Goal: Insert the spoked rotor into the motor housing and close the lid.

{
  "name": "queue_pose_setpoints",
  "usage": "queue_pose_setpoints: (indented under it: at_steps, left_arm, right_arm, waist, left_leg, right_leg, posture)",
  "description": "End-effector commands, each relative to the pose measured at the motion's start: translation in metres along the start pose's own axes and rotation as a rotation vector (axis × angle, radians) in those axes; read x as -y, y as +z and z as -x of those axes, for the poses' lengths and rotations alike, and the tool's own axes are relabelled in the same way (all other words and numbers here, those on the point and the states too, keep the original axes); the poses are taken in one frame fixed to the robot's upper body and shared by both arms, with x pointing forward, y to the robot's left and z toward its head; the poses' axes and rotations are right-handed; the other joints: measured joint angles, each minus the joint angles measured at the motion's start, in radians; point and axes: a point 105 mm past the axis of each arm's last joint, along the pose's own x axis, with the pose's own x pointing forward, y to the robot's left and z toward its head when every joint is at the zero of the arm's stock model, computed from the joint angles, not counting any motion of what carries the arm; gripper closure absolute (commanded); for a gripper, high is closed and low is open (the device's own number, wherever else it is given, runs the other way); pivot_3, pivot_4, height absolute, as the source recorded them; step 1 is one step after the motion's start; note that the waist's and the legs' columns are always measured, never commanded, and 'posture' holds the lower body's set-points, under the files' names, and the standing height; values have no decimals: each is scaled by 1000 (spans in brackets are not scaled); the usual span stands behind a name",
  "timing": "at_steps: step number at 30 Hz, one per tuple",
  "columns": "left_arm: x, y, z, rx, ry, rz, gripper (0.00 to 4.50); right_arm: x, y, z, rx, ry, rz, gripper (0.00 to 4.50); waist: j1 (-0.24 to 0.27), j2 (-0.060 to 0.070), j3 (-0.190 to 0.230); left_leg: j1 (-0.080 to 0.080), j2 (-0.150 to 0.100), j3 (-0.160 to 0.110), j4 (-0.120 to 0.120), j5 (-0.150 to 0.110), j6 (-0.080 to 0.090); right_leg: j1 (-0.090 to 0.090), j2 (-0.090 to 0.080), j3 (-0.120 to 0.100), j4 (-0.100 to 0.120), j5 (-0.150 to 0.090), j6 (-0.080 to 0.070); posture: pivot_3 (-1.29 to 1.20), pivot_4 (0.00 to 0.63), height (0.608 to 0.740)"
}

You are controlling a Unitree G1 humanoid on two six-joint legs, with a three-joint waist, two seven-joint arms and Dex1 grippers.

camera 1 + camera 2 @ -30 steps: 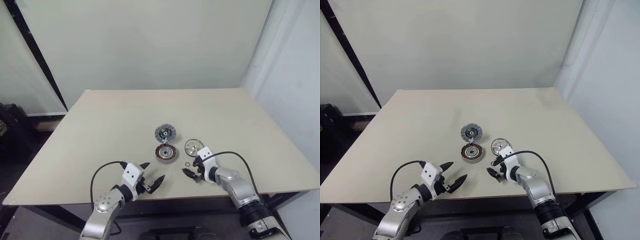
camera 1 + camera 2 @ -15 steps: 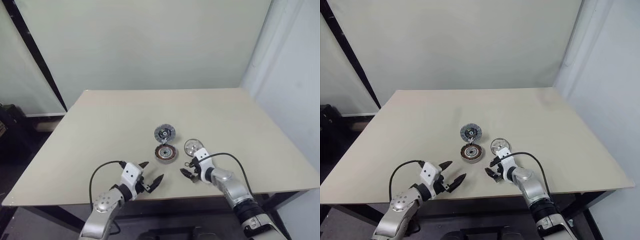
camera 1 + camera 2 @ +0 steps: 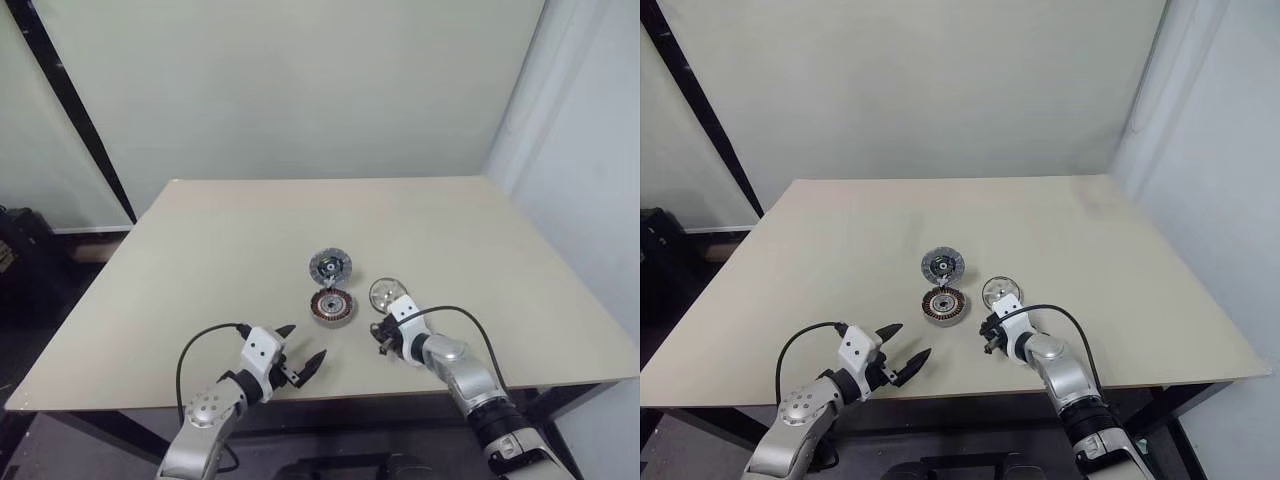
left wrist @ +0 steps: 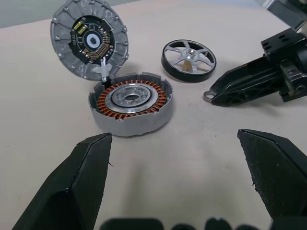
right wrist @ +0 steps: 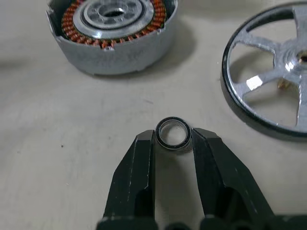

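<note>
My right gripper [image 5: 172, 140] pinches the small ring [image 5: 173, 133] on the counter [image 5: 57, 182]; left gripper [image 4: 175, 158] gapes idle. I'd lift straight, gently, motor housing [image 5: 111, 29] just ahead.

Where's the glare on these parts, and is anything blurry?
Right wrist view: bright glints on the spoked rotor; the small ring between the right gripper fingers looks crisp. Left wrist view: the left gripper fingers are soft-edged, the motor housing sharp.
</note>
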Motion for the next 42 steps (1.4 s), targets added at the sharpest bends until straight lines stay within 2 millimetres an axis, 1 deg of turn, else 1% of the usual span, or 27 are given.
queue_pose_setpoints:
  at_steps: [1, 5, 9, 11, 16, 20, 27, 33, 42]
  left_arm:
    - [-10, 20, 1, 60, 27, -52, 0]
    - [-20, 24, 2, 67, 54, -70, 0]
    - [-28, 27, 4, 69, 73, -87, 0]
    - [-31, 28, 4, 71, 83, -91, 0]
    - [-36, 28, 7, 73, 100, -100, 0]
    - [-38, 29, 11, 73, 116, -107, 0]
    - [-43, 30, 20, 71, 147, -117, 0]
    - [-45, 30, 27, 69, 176, -117, 0]
    - [-45, 29, 37, 60, 209, -117, 0]
  right_arm:
    - [0, 38, 4, 99, 18, 31, 3692]
    - [-5, 64, 6, 140, 59, 40, 3692]
    - [-11, 85, 0, 159, 96, 50, 3692]
    - [-12, 92, -5, 160, 104, 36, 3692]
    - [-11, 103, -20, 140, 93, 40, 3692]
    - [-14, 106, -32, 124, 97, 43, 3692]
    - [-23, 107, -48, 107, 122, 54, 3692]
    - [-31, 103, -57, 89, 141, 67, 3692]
    - [-31, 93, -64, 61, 132, 86, 3692]
  waist:
    - [0, 0, 0]
    - [0, 0, 0]
    - [0, 0, 0]
    - [0, 0, 0]
    - [0, 0, 0]
    - [0, 0, 0]
    - [0, 0, 0]
    - [-1, 0, 0]
    - [-1, 1, 0]
  left_leg:
    - [0, 0, 0, 0, 0, 0]
    - [0, 0, 0, 0, 0, 0]
    - [1, 1, 0, 0, 0, 0]
    - [0, 1, 0, 0, 0, 0]
    - [0, 0, 0, -1, 0, 0]
    - [-1, 0, 1, 0, 0, 0]
    - [-1, 0, 1, -2, 0, 0]
    - [-1, 0, 0, -2, 0, 0]
    - [-1, 1, 0, -2, 0, 0]
  right_leg:
    - [0, 0, 0, 0, 0, 0]
    - [0, 0, 0, 0, 0, 0]
    - [0, 0, 0, 1, 0, 0]
    - [0, 0, 0, 1, 0, 0]
    - [-1, 0, -1, 0, 1, 2]
    - [-1, 0, -1, 0, 1, 2]
    - [-2, 0, -1, 0, 1, 2]
    - [-2, 0, -1, 0, 2, 2]
    - [-2, -1, -1, 0, 1, 2]
  posture:
    - [0, 0, 740]
    - [0, 0, 740]
    - [0, 0, 740]
    - [0, 0, 740]
    - [0, 0, 740]
    - [0, 0, 740]
    - [0, 0, 740]
    - [0, 0, 740]
    - [0, 0, 740]
